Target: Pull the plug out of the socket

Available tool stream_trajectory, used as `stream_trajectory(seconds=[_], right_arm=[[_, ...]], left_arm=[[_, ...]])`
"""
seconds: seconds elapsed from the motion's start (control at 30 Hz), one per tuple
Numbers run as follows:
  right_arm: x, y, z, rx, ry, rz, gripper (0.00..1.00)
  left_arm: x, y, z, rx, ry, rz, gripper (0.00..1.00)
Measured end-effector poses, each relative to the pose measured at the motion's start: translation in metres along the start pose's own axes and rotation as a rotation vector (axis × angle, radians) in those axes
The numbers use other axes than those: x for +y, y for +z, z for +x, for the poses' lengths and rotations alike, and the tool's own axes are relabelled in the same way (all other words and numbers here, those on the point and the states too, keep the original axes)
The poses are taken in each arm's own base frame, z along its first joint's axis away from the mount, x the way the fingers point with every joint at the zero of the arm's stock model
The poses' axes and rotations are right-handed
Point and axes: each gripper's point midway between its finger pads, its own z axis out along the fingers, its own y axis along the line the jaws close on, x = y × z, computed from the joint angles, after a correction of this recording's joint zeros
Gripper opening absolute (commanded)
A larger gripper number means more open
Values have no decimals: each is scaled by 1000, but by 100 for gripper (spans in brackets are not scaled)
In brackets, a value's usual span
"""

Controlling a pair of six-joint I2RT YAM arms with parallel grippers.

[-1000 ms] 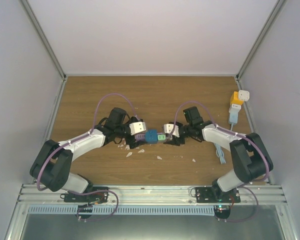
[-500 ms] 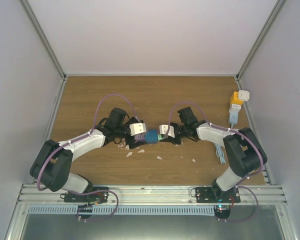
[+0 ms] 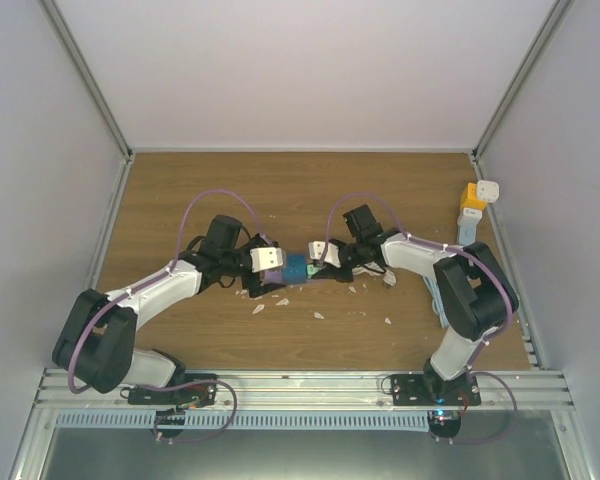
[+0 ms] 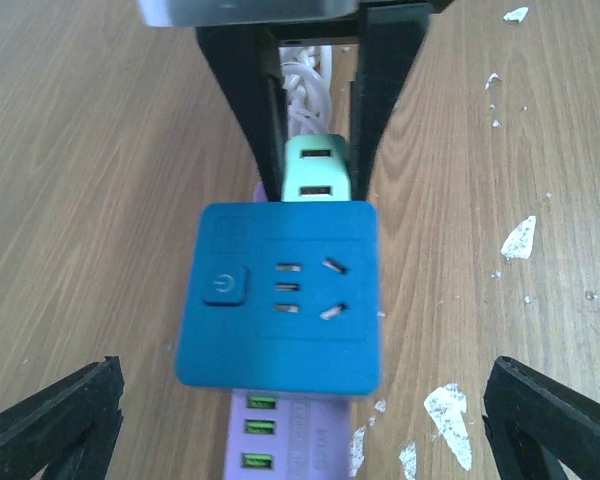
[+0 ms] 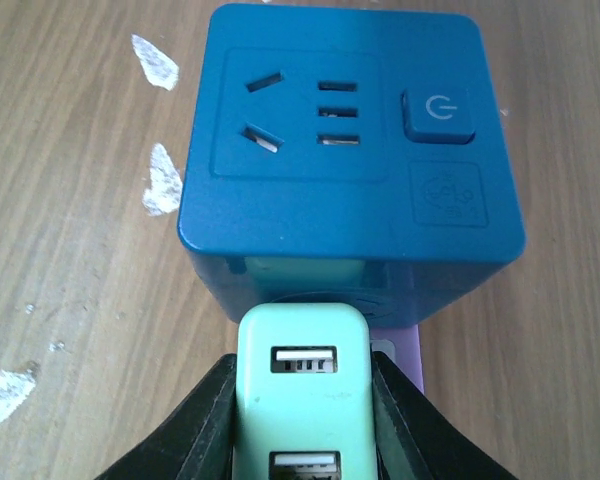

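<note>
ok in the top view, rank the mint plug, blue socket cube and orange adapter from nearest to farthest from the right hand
1. mint plug, clamped in the right hand.
2. blue socket cube, just beyond the plug, mid-scene.
3. orange adapter, far off to the right.

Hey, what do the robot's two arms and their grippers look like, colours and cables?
The left arm and right arm have white shells between bulky black joints, each with a looping purple cable. The left gripper and right gripper have plain black wedge fingers.
</note>
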Motion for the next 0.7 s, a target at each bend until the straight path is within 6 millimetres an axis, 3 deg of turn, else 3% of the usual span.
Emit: stream_trajectory(seconds=[0.2,0.7], right_arm=[[13,10,-11,-3,-11,-34,10],[13,13,-13,9,65,-27,5]], left_arm=[[0,-2,3,-4,5,4,96],[-7,17,18,12,-40,77,87]])
